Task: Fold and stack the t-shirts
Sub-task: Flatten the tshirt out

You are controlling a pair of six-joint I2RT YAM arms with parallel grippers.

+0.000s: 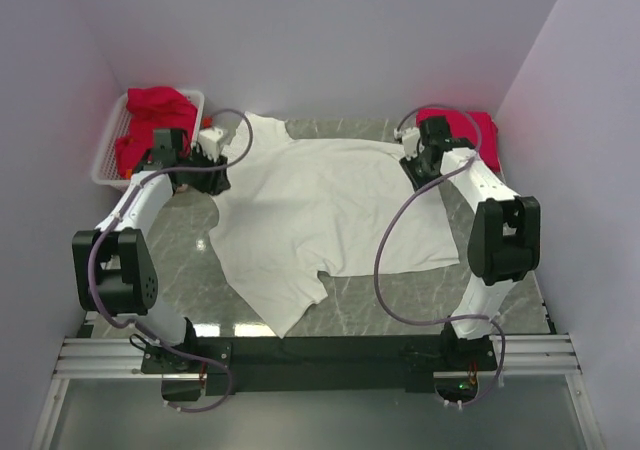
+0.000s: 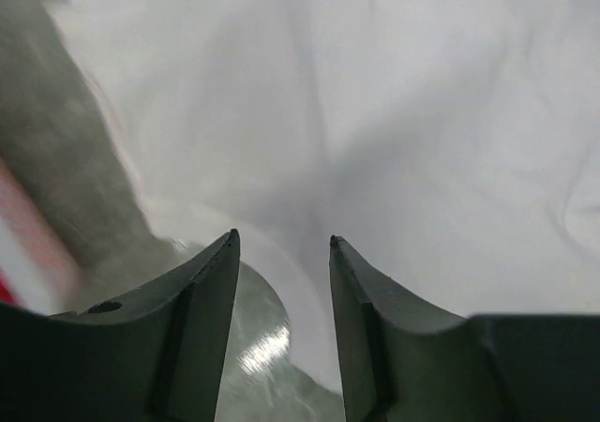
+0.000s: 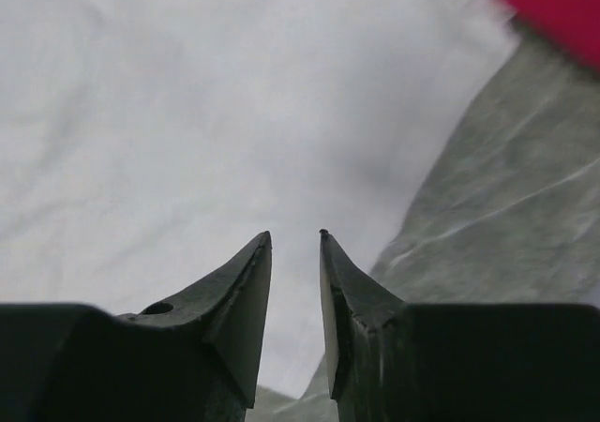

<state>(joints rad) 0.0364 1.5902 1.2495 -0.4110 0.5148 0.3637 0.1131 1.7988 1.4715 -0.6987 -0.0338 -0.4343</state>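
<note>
Crimson fabric t-shirts [image 1: 155,105] fill a white slatted plastic basket [image 1: 102,168] far left. The left gripper [image 2: 281,241] and right gripper [image 3: 295,234], fingers parted and empty, hover over opposite edges of the white fabric t-shirt [image 1: 330,210] spread mid-table. Another crimson t-shirt [image 1: 472,130] lies far right.

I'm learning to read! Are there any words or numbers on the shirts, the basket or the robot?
No text can be read anywhere.
white t-shirt: looks plain, no print shows.
red t-shirts in the basket: no words show.
red t-shirt at the far right: no words show.
robot arms: no label shows.
</note>
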